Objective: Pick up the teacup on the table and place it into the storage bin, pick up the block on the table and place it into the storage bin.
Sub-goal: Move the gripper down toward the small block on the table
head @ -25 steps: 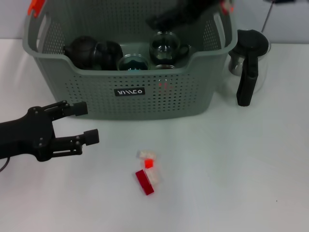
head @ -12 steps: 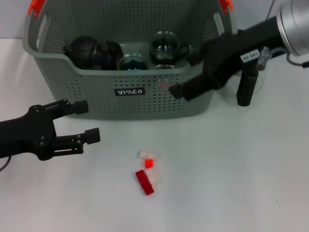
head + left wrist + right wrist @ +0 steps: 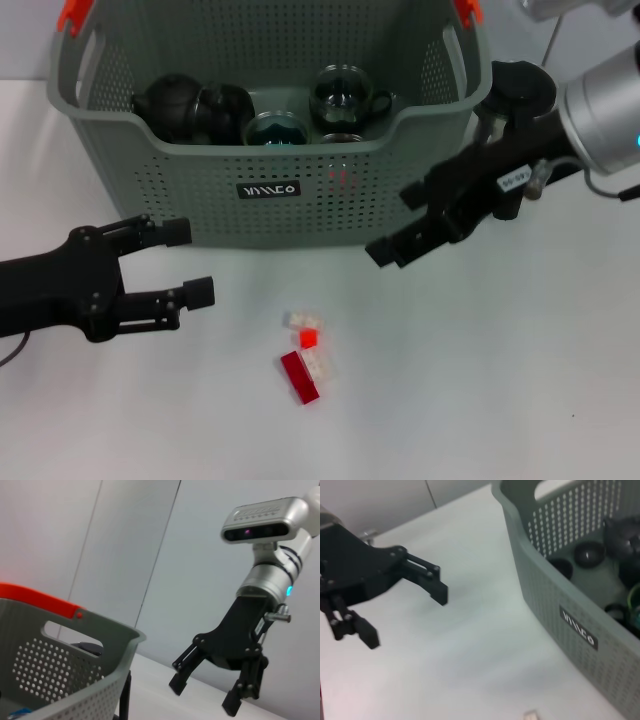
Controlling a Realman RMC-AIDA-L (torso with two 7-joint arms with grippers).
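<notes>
Since half a second ago the right gripper (image 3: 393,222) has descended from the bin's front wall to well above the table in front of it, and the left gripper (image 3: 192,262) has edged slightly toward the centre.

Nearest the robot, the block (image 3: 305,355), a small cluster of red and pale bricks, lies on the white table (image 3: 480,380); its long axis runs diagonally, the red end nearer the robot.

Beyond it, the two grippers flank the block from either side and a little farther back. The left gripper is wide open and empty; the right gripper is likewise open and holds nothing. Both stand at comparable distance from the block, apart from it; judged from its motion, the right is the one approaching.

Farthest, the storage bin (image 3: 300,215) stands directly behind the block. A glass teacup (image 3: 340,95) already sits inside it beside dark teaware (image 3: 190,105); a glass pitcher (image 3: 515,135) stands on the table just beside the bin.
</notes>
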